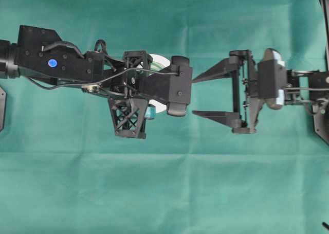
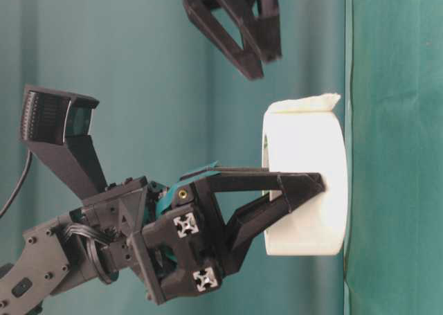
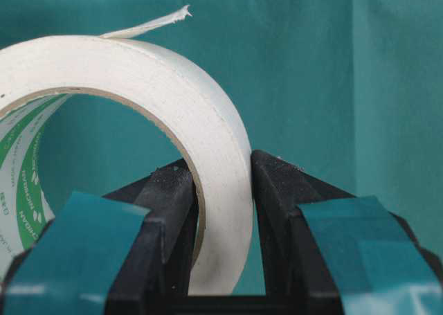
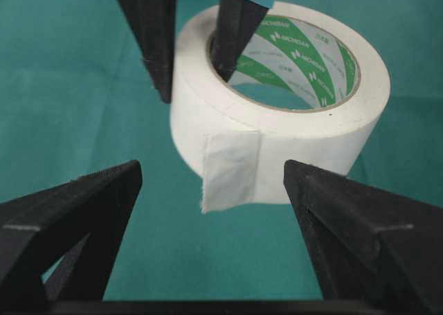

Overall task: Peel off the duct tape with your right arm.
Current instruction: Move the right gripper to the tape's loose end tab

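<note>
- A green cloth (image 1: 164, 193) covers the bench wherever it shows, with faint creases running across it; nothing more of the room can be seen.
- The duct tape (image 4: 277, 128) is held above the cloth, a white roll with a green-printed inner core.
- Its loose strip end (image 4: 232, 169) hangs off the roll's outer wall, on the side that faces the right hand.
- From overhead the roll is mostly hidden under the left arm (image 1: 56, 61), near the middle of the bench.
- The left hand (image 3: 221, 190) pinches the roll's wall, one finger inside the ring and one outside.
- The right hand (image 1: 198, 95) is spread wide, its fingertips just beside the roll and apart from it, with the strip end in line with the gap.
</note>
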### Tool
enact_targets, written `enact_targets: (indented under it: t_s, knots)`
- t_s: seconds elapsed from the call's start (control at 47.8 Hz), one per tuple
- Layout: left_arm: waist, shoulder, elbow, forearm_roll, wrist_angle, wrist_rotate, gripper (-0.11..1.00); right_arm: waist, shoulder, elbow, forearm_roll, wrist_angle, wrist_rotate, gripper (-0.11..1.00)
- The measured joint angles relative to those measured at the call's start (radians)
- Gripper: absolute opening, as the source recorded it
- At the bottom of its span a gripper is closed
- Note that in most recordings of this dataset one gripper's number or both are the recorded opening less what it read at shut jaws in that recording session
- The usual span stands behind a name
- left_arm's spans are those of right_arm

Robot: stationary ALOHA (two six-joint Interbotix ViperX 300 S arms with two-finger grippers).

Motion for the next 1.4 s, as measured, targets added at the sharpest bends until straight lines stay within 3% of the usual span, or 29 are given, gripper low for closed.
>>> enact_targets:
  t_s: [0.984, 1.047, 1.236, 1.277, 1.403]
  knots:
    - [0.012, 0.000, -0.012, -0.002, 0.002, 0.005, 0.20, -0.018, 0.117, -0.057, 0.084, -0.021, 0.000, 0.74]
    - [0.012, 0.000, -0.012, -0.002, 0.002, 0.005, 0.21, -0.018, 0.120, -0.058, 0.092, -0.021, 0.000, 0.66]
    - [0.012, 0.000, -0.011, 0.000, 0.003, 0.005, 0.21, -0.021, 0.120, -0.057, 0.117, -0.021, 0.002, 0.13]
    - [0.014, 0.000, -0.012, -0.002, 0.003, 0.005, 0.21, -0.023, 0.120, -0.057, 0.121, -0.021, 0.002, 0.08]
    - [0.017, -0.002, -0.012, 0.000, 0.008, 0.005, 0.21, -0.020, 0.120, -0.057, 0.126, -0.021, 0.002, 0.06]
